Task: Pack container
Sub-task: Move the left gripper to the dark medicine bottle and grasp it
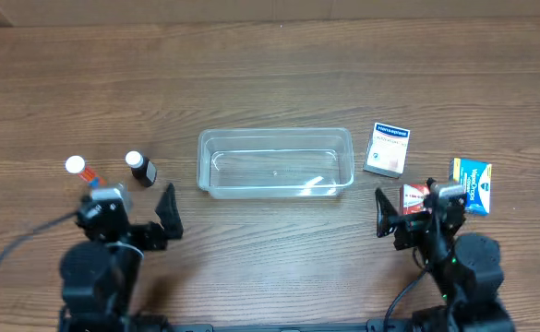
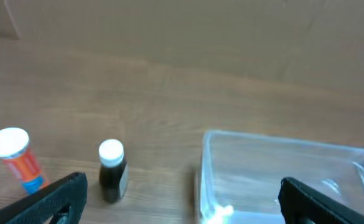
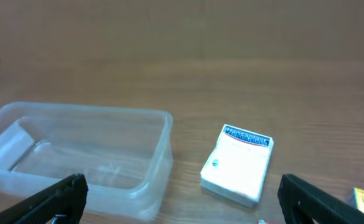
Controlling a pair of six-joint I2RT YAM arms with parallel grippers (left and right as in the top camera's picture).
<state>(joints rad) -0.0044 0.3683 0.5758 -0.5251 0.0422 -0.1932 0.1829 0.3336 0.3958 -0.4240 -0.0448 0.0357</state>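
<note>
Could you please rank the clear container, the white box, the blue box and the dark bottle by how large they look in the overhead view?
1. The container, by far the largest.
2. The white box and the blue box, which look too alike in size to rank.
3. The dark bottle, the smallest.

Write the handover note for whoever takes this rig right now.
Left gripper: open, holding nothing, raised above the table.
Right gripper: open, holding nothing, also raised.
Container: mid-table, empty.
To its left: orange tube and dark bottle, both upright.
To its right: white box, red box partly hidden by the right arm, and blue box.
Done: nothing packed.
Left: probably all five items go in.
</note>
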